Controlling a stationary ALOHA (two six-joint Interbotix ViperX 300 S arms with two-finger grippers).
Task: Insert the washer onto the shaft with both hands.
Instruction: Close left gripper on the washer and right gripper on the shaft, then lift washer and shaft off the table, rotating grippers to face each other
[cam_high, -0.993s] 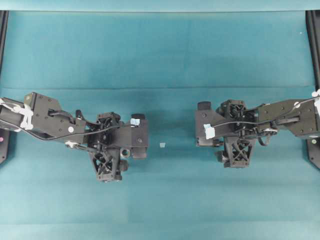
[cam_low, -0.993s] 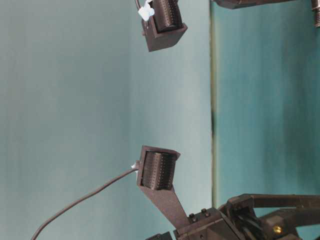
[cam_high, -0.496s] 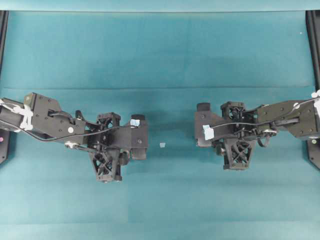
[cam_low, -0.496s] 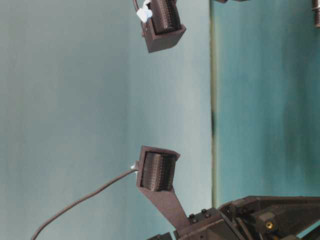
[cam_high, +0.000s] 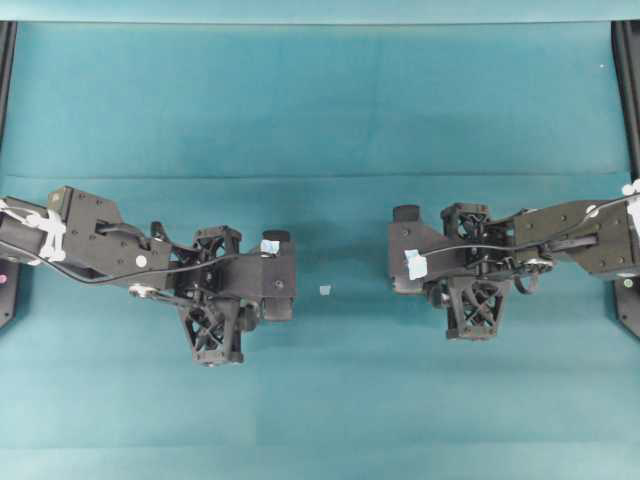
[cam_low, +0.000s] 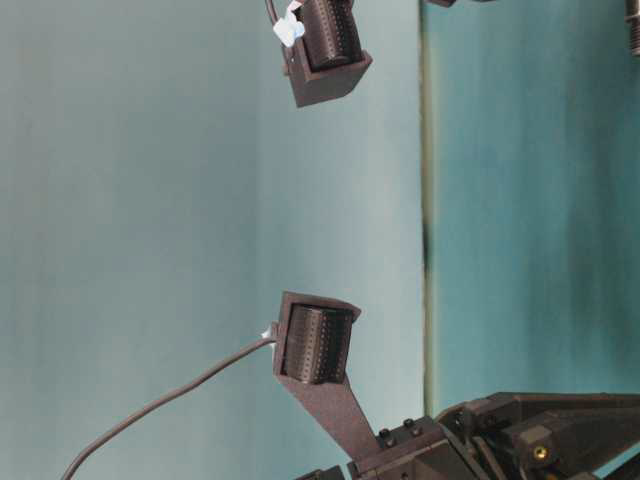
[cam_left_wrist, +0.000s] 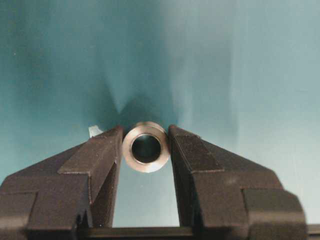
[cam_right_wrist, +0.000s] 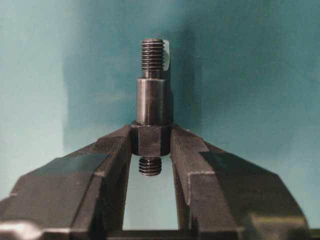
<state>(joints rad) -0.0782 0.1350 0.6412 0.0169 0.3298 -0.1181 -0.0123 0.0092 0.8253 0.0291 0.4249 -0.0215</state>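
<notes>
Left gripper is closed on the washer, pinched between its tips with the bore facing back toward the wrist camera. Right gripper clamps the shaft by its thick midsection; the long axis runs straight out past the tips, threaded end leading. From overhead the two grippers face each other, well apart, a small tape square between them. Judgement: mating needs bore and shaft axis brought coaxial first.
</notes>
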